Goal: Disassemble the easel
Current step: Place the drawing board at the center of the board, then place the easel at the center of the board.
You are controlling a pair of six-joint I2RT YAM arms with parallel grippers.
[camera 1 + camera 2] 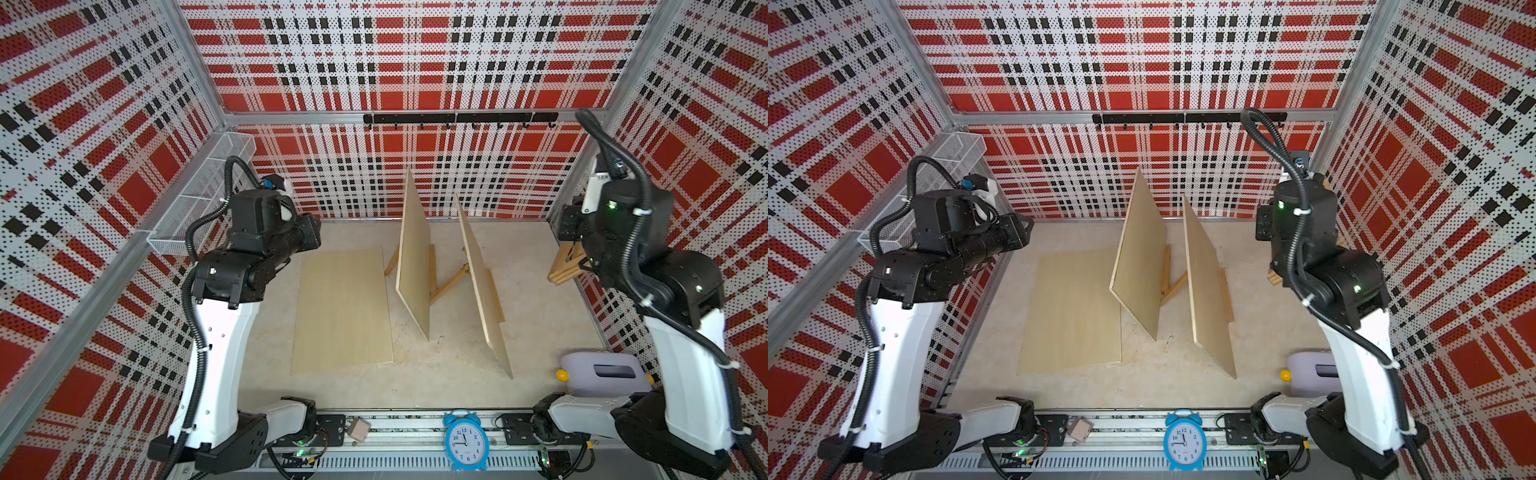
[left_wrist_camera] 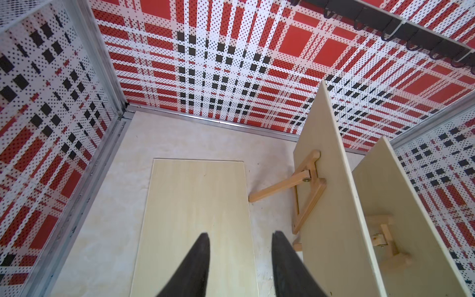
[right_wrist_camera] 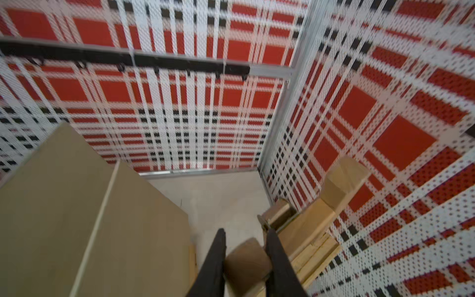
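Two pale wooden boards (image 1: 413,257) (image 1: 484,286) stand tilted mid-table, each propped on a small wooden easel (image 2: 308,185) (image 2: 383,236). One easel's legs (image 1: 446,286) show between the boards. A third board (image 1: 340,307) lies flat on the left. My left gripper (image 2: 241,233) hovers open over the flat board, holding nothing. By the right wall, my right gripper (image 3: 245,231) is shut on a folded wooden easel frame (image 3: 246,262) (image 1: 565,266), lifted off the table. In a top view the arm hides most of that frame (image 1: 1275,278).
A lilac box (image 1: 598,374) with a yellow knob sits front right. A blue alarm clock (image 1: 464,440) and a small beige block (image 1: 358,430) rest on the front rail. A wire basket (image 1: 203,195) hangs on the left wall, a black hook rail (image 1: 457,118) on the back wall.
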